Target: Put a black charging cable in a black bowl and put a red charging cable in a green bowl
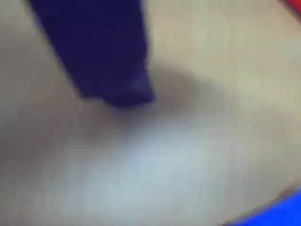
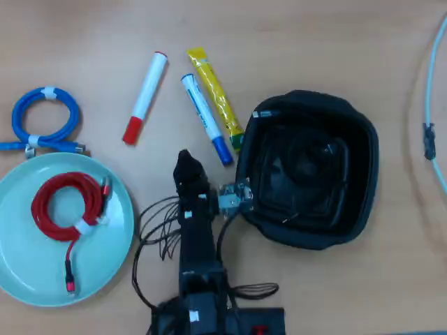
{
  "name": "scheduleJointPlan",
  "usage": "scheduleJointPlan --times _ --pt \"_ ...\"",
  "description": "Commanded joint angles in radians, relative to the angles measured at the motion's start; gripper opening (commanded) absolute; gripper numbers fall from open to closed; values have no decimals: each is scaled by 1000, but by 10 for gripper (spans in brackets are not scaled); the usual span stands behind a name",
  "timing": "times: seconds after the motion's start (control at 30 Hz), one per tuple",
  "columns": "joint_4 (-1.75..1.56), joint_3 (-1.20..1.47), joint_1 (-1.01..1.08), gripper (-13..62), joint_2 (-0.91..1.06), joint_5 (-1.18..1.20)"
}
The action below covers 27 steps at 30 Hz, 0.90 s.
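Note:
In the overhead view the red charging cable [image 2: 66, 204] lies coiled with its white tie inside the green bowl [image 2: 28, 279] at the left. The black bowl [image 2: 363, 167] stands at the right. The black charging cable [image 2: 307, 159] lies coiled inside it, faint against the black, with its plug [image 2: 265, 112] on the far-left rim. My gripper [image 2: 185, 162] is low over bare table between the two bowls and touches neither. The wrist view is blurred and shows one dark finger [image 1: 113, 70] over the table, with bits of red and blue at the right corners. It holds nothing that I can see.
A blue coiled cable [image 2: 43, 122] lies beyond the green bowl. A red-capped white marker [image 2: 144, 98], a blue-capped marker [image 2: 204, 117] and a yellow tube [image 2: 215, 94] lie beyond the gripper. A pale cable [image 2: 429, 118] runs along the right edge. The arm's wires [image 2: 157, 230] loop at its base.

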Motion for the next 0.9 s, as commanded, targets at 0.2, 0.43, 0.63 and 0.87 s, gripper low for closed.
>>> scheduleJointPlan --times 0.2,0.43,0.63,0.87 --pt "-354 181 175 469 31 -6" --pt "-442 227 276 469 23 -5" --pt "-436 225 270 468 -31 -2" --pt "-445 225 267 469 -80 -5"
